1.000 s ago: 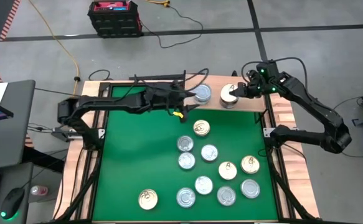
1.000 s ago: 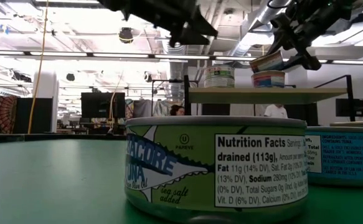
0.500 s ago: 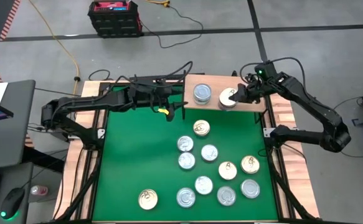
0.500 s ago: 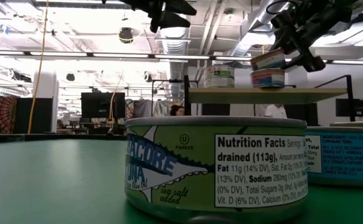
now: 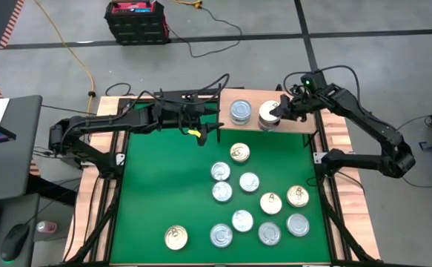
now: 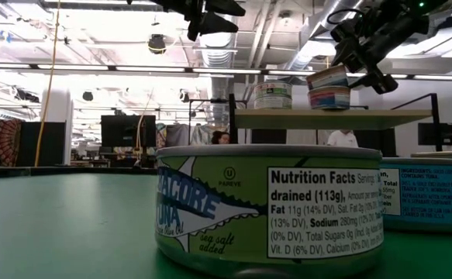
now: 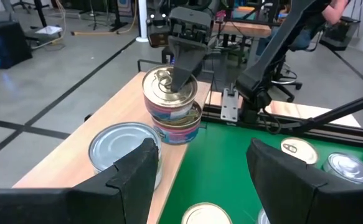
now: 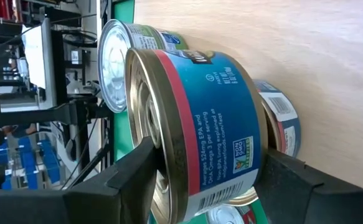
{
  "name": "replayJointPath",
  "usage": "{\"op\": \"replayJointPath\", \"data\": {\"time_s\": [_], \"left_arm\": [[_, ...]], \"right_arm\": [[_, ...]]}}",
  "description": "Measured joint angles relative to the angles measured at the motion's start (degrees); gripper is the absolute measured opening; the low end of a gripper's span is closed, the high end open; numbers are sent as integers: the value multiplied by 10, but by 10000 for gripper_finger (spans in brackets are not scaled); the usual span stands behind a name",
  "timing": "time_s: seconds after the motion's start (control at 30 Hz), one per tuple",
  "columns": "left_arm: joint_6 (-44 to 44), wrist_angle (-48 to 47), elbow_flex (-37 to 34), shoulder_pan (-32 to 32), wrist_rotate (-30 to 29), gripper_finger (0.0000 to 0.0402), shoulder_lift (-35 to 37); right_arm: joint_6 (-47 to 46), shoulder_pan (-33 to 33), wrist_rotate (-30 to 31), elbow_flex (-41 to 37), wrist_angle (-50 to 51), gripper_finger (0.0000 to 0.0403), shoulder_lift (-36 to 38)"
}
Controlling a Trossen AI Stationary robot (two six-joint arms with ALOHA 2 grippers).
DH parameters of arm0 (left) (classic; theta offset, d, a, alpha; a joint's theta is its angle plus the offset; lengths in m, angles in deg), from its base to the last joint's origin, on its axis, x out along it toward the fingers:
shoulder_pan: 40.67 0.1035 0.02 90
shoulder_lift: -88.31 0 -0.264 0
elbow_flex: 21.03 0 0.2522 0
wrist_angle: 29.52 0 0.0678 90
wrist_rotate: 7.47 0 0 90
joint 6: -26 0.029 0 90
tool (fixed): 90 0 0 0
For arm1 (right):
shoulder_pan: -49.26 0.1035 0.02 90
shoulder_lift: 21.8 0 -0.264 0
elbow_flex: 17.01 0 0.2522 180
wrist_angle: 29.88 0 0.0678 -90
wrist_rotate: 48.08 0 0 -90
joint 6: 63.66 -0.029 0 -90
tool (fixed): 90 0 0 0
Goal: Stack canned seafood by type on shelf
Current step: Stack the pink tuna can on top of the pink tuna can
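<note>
While over the shelf [image 5: 264, 119] | right gripper [image 5: 277, 113] clamped a gold-lid can [image 7: 169, 90], tilted, just above a second can [image 7: 180, 124] on the board | silver-lid can [image 5: 240, 111] stood beside | left gripper [image 5: 214, 126] hung near shelf's left end, fingers apart, empty | other cans [image 5: 249, 182] lay across mat [image 5: 164, 185].

The small light-wood shelf [image 5: 249, 100] on thin black legs carries a silver-lidded round tin [image 5: 240, 111] and, beside it, a blue-labelled tin [image 6: 329, 98]. The green table top [image 5: 164, 185] bears eleven flat round cans [image 5: 249, 182], silver-lidded and gold-lidded, lying scattered.
</note>
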Motion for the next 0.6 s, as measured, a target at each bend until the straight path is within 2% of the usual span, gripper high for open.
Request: {"op": "replayJointPath", "data": {"time_s": [0.13, 0.37, 0.5, 0.6], "left_arm": [[3, 0, 0, 0, 0, 233, 0], [-33, 8, 0, 10, 19, 233, -9], [-9, 33, 8, -15, -4, 233, -52], [2, 27, 45, -46, -33, 233, -103]], "right_arm": [[23, -7, -6, 2, -9, 261, 0], [105, -39, -31, 45, 45, 261, -18], [133, -37, -56, 64, 87, 261, -38], [141, -30, -63, 76, 92, 261, -51]]}}
